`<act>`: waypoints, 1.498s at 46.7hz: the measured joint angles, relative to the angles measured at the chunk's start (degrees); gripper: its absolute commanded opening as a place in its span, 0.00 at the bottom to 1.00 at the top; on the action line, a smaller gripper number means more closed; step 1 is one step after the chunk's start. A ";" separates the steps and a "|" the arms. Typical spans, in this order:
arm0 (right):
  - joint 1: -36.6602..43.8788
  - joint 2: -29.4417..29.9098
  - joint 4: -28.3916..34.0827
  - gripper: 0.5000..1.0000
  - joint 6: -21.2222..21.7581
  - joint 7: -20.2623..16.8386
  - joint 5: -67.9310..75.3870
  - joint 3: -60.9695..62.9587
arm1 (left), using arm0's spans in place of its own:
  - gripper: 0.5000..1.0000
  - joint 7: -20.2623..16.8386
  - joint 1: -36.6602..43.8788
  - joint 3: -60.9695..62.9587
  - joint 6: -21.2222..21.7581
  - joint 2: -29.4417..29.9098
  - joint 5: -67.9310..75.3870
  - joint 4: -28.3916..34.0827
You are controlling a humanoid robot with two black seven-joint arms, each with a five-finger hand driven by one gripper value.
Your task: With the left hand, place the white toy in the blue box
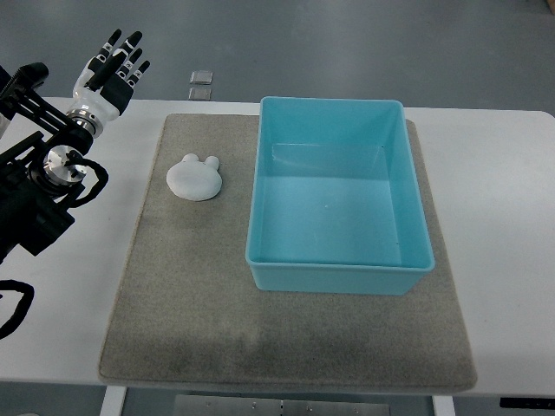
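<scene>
Left hand [113,68] open, empty

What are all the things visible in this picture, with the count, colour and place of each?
white toy: one, white, round with two small ears, on the mat left of the box
blue box: one, light blue, open and empty, on the mat's right half
mat: one, grey-beige, covering the middle of the table
table: one, white, under the mat
small square items: two, pale, on the grey floor beyond the table
left hand: one, white and black, fingers spread, holding nothing, upper left above the table's far corner
</scene>
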 measured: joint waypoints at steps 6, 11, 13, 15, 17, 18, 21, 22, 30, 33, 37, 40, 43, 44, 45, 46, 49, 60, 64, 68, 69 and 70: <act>0.00 0.00 0.00 0.87 0.00 0.00 0.00 0.00 | 0.99 -0.11 0.01 0.00 -0.09 0.00 -0.04 0.00; 0.00 0.00 0.00 0.87 0.00 0.00 0.00 0.00 | 0.99 -0.15 0.11 0.00 -0.15 -0.08 -0.04 -0.05; 0.00 0.00 0.00 0.87 0.00 0.00 0.00 0.00 | 0.99 -0.16 0.12 0.00 -0.15 -0.08 -0.04 -0.07; 0.00 0.00 0.00 0.87 0.00 0.00 0.00 0.00 | 0.99 -0.19 0.12 0.02 -0.15 -0.08 -0.04 -0.07; 0.00 0.00 0.00 0.87 0.00 0.00 -0.01 0.00 | 0.99 -0.19 0.12 0.05 -0.30 -0.08 0.14 -0.08; 0.00 0.00 0.00 0.87 0.00 0.00 0.00 0.00 | 0.99 -0.19 0.12 0.06 -0.40 -0.08 0.21 -0.08; 0.00 0.00 0.00 0.87 0.00 0.00 -0.01 0.00 | 0.99 -0.19 0.11 0.08 -0.64 -0.05 0.28 -0.09; 0.00 0.00 0.00 0.87 0.00 0.00 0.00 0.00 | 0.99 -0.19 0.08 0.08 -0.67 -0.04 0.28 -0.09; 0.00 0.00 0.00 0.87 0.00 0.00 -0.01 0.00 | 0.99 -0.20 -0.11 -0.05 -0.29 -0.01 -0.19 0.19; 0.00 0.00 0.00 0.87 0.00 0.00 0.00 0.00 | 0.99 -0.19 -0.01 -0.08 0.56 -0.01 -0.20 0.49; 0.00 0.00 0.00 0.87 0.00 0.00 -0.01 0.00 | 0.99 -0.17 0.03 -0.04 2.07 -0.01 0.02 0.61; 0.00 0.00 0.00 0.87 0.00 0.00 0.00 0.00 | 0.99 -0.18 0.07 -0.02 2.44 0.00 0.29 0.62; 0.00 0.00 0.00 0.87 0.00 0.00 -0.01 0.00 | 0.99 -0.18 0.20 0.00 2.12 -0.01 0.31 0.53; 0.00 0.00 0.00 0.87 0.00 0.00 -0.01 0.00 | 0.99 -0.18 0.25 -0.01 1.93 0.00 0.34 0.47; 0.00 0.00 0.00 0.87 0.00 0.00 0.00 0.00 | 0.99 -0.18 0.28 0.00 1.75 0.00 0.45 0.41; 0.00 0.00 0.00 0.87 0.00 0.00 -0.01 0.00 | 0.99 -0.18 0.30 0.00 1.69 0.00 0.49 0.39; 0.00 0.00 0.00 0.87 0.00 0.00 -0.01 0.00 | 0.99 -0.21 0.30 0.01 1.62 0.00 0.66 0.38; 0.00 0.00 0.00 0.87 0.00 0.00 -0.01 0.00 | 0.99 -0.25 0.32 1.17 1.44 0.02 1.59 -0.33; 0.00 0.00 0.00 0.87 0.00 0.00 0.00 0.00 | 0.99 -0.25 0.38 1.22 1.40 0.44 3.00 -0.36; 0.00 0.00 0.00 0.87 0.00 0.00 -0.01 0.00 | 0.98 -0.25 0.38 1.23 1.34 0.97 5.96 -0.97; 0.00 0.00 0.00 0.87 0.00 0.00 -0.01 0.00 | 0.98 -0.26 0.38 1.23 1.33 1.02 7.04 -1.36; 0.00 0.00 0.00 0.87 0.00 0.00 -0.01 0.00 | 0.98 -0.26 0.37 1.23 1.32 1.05 8.66 -2.00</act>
